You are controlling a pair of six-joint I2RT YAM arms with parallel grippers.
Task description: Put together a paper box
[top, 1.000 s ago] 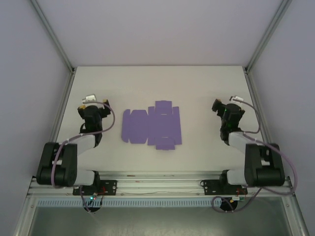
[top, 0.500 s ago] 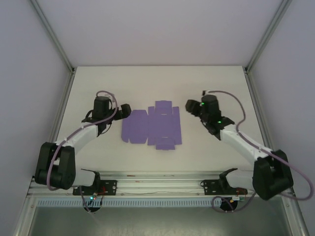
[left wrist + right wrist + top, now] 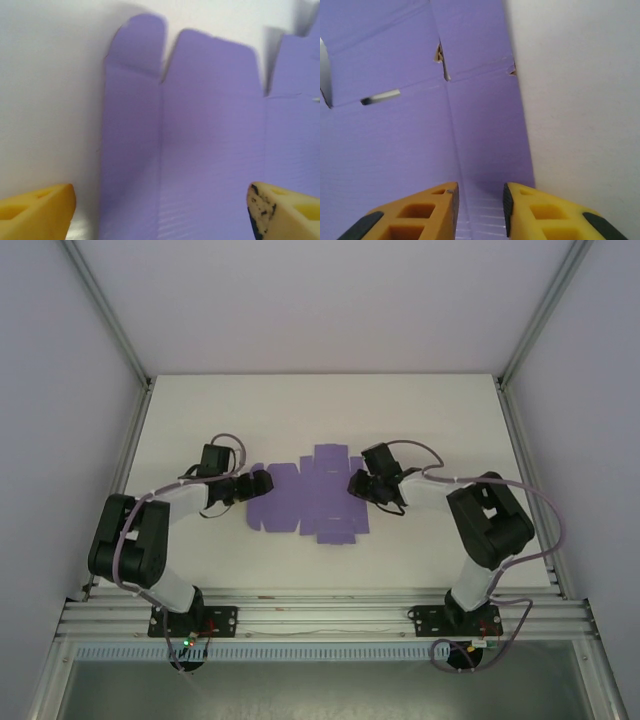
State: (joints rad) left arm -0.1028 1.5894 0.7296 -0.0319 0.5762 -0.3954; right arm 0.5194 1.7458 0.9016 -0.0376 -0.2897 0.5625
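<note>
The box [image 3: 308, 496] lies flat and unfolded on the worktop [image 3: 200, 410], a purple die-cut sheet between my two tools.

My left tool [image 3: 262, 483] is at the sheet's left edge, low over it, with its fingers wide apart. In the left wrist view one yellow finger [image 3: 37, 212] is over bare worktop just outside the sheet. The other is over the purple card, and a narrow edge panel and a wider panel lie between them. Ahead of this tool the narrow panel ends in a rounded flap [image 3: 141, 42], parted by a cut from a wider one beside it. I cannot tell whether the fingers touch the card.

My right tool [image 3: 352, 485] is at the sheet's right edge, facing the left tool. Its fingers [image 3: 420, 212] stand only a little apart and hold nothing. In the right wrist view the gap between them is over the narrow strip along the sheet's right edge. A crease runs ahead from the left-hand finger, and bare worktop lies to this tool's right. Ahead and to its left a short slit [image 3: 380, 96] is cut in the card.
</note>
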